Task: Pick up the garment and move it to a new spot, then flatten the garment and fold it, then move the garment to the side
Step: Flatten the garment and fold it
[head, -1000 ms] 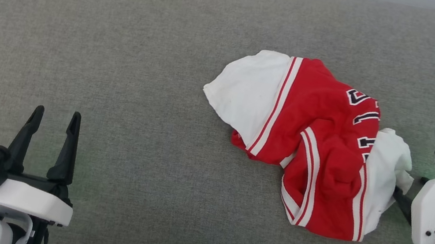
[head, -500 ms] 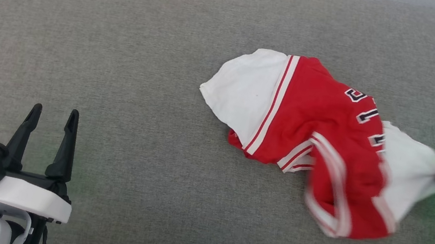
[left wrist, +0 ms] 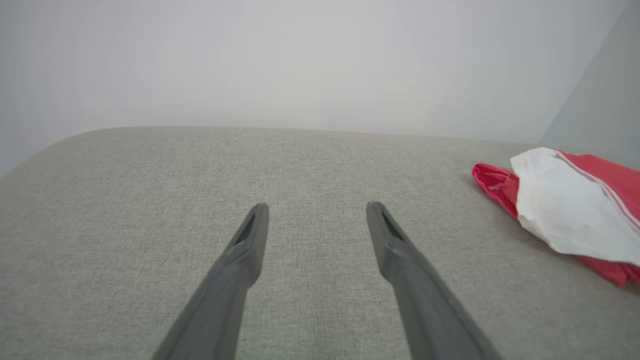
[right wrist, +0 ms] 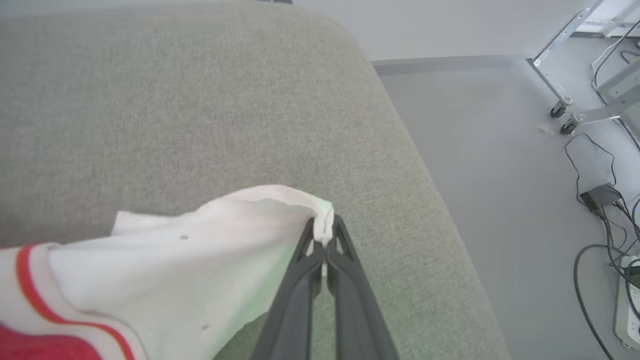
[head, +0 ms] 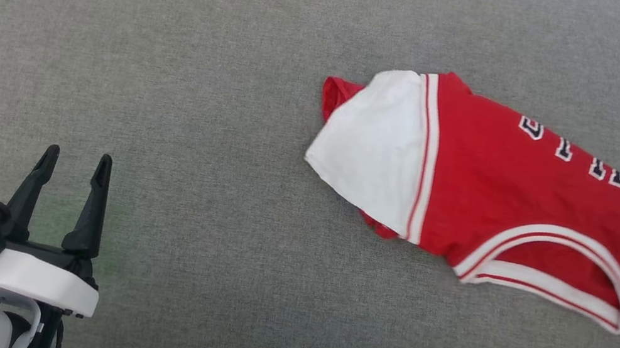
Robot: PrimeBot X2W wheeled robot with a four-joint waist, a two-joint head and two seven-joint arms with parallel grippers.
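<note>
The red jersey (head: 504, 195) lies stretched across the right half of the grey padded surface (head: 173, 80), and its far end runs off the right edge of the head view. The end nearer the middle is a white sleeve with striped trim. The striped neckline runs along the near side and dark lettering along the far side.

In the right wrist view the right gripper (right wrist: 325, 227) has its jaws pressed together on a white corner of the cloth. The fabric is bunched at the tips and fans away to the left. The left gripper (head: 78, 158) hangs above bare surface at the lower left, well apart from the jersey, with its jaws wide apart and holding nothing.

The step in hand looks like the carry to a new spot. The pinch is on a small fold of thin cloth, so a slow, even pull suits it better than a jerk, which could slip the corner out. Most of the jersey rests on the surface. Raising the held corner first would cut the drag and stop the sleeve end rolling under itself.

The rounded edge of the surface and the floor (right wrist: 475, 150) are close beside the held corner, so the move should probably go inward, toward the middle, where both arms can reach. Setting the jersey down stretched lengthwise would put the white end handy for the left gripper when flattening begins.
</note>
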